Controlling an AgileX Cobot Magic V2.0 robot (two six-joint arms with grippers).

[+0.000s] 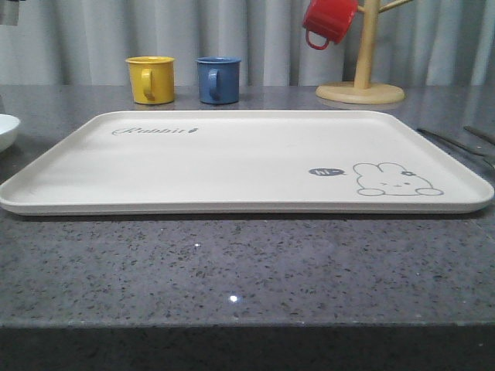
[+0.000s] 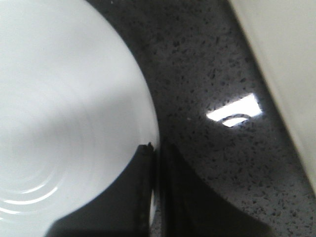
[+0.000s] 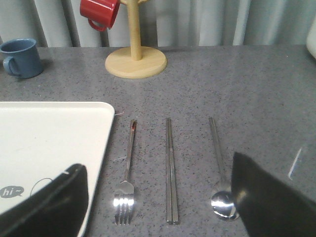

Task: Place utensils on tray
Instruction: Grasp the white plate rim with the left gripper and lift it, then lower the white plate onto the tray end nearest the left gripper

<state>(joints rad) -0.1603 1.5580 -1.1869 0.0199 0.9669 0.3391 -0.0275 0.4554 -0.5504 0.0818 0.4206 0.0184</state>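
Observation:
Three silver utensils lie side by side on the grey counter to the right of the tray: a fork (image 3: 127,173) nearest the tray, a pair of chopsticks (image 3: 170,168) in the middle, and a spoon (image 3: 218,163) farthest out. In the front view the utensils (image 1: 456,145) show as thin lines at the right edge. The cream tray (image 1: 232,158) with its rabbit drawing lies flat with nothing on it; its corner (image 3: 49,138) is beside the fork. My right gripper (image 3: 157,165) hangs open above the utensils, holding nothing. My left gripper (image 2: 154,148) is shut on the rim of a white plate (image 2: 64,98).
The white plate (image 1: 6,131) sits left of the tray. A yellow mug (image 1: 151,79) and a blue mug (image 1: 217,79) stand behind the tray. A wooden mug tree (image 1: 361,85) with a red mug (image 1: 329,21) stands at the back right, beyond the utensil handles.

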